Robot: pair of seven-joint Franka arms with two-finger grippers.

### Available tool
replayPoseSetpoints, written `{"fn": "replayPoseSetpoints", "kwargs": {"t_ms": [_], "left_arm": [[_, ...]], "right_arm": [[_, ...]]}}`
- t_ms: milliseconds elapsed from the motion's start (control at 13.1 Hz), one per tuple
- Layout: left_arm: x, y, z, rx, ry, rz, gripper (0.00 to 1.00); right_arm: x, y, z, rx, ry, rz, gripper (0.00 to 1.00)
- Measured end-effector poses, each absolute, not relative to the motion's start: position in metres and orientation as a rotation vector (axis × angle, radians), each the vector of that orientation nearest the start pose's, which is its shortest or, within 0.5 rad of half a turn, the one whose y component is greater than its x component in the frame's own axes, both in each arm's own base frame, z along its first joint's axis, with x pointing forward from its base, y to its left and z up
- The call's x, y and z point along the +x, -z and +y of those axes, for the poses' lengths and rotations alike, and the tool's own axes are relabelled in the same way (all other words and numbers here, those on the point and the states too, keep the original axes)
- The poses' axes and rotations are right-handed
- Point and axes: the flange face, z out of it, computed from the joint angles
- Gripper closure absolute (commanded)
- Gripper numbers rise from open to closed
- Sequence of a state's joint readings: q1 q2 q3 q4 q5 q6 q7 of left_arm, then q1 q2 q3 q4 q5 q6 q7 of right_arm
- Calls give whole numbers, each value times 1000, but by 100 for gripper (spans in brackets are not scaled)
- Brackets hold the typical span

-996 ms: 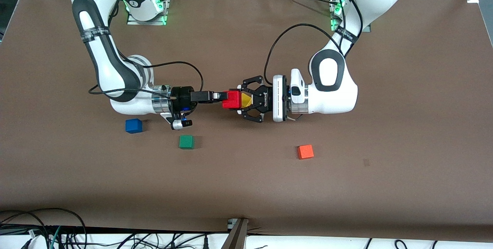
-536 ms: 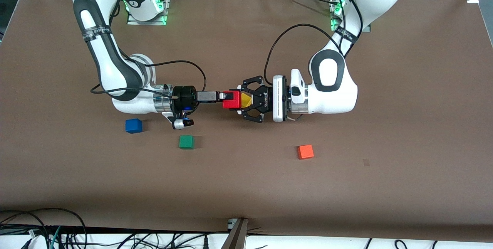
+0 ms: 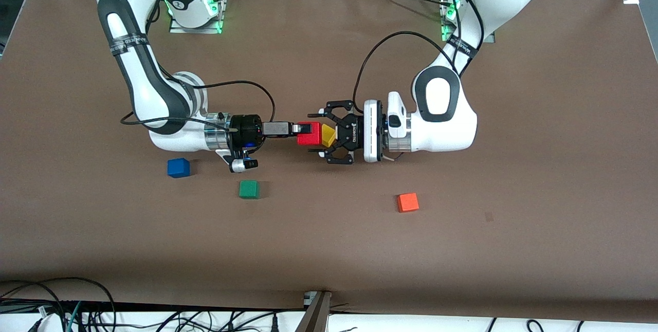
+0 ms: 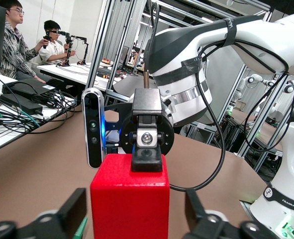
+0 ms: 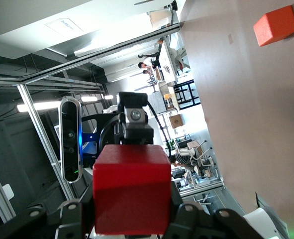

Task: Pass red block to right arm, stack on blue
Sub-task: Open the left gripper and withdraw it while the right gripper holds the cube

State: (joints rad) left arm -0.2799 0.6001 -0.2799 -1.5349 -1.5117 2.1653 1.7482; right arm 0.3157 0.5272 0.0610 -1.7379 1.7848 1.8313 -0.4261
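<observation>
The red block [image 3: 309, 133] hangs in the air over the middle of the table, between the two grippers. My right gripper [image 3: 302, 131] is shut on it; one slim finger lies on the block's top face in the left wrist view [image 4: 147, 160]. My left gripper [image 3: 313, 134] is open, its wide black fingers [image 4: 76, 209] standing clear on either side of the block [image 4: 129, 199]. The block also fills the lower middle of the right wrist view [image 5: 131, 186]. The blue cube [image 3: 178, 167] sits on the table toward the right arm's end, just nearer the front camera than the right wrist.
A green cube [image 3: 249, 189] lies beside the blue one, nearer the front camera. An orange cube [image 3: 407, 202] lies toward the left arm's end and shows in the right wrist view [image 5: 276, 25]. Cables loop from both wrists.
My right gripper turned and closed on the red block. My left gripper's fingers then spread apart off the block. The block has stayed in place.
</observation>
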Motion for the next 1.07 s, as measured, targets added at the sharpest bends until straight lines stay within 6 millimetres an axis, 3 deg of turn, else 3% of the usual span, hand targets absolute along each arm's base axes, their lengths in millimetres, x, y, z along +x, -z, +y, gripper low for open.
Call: {"fn": "replayPoseSetpoints", "kwargs": {"t_ms": [306, 536, 1073], "left_arm": [[616, -361, -386, 1495, -862, -1097, 0], [622, -374, -376, 1510, -859, -1144, 0], [626, -411, -308, 1625, -496, -1259, 0]], "right_arm": [[608, -326, 305, -1547, -245, 225, 96], [624, -325, 269, -1606, -193, 228, 97], [639, -325, 194, -2029, -164, 6, 97]]}}
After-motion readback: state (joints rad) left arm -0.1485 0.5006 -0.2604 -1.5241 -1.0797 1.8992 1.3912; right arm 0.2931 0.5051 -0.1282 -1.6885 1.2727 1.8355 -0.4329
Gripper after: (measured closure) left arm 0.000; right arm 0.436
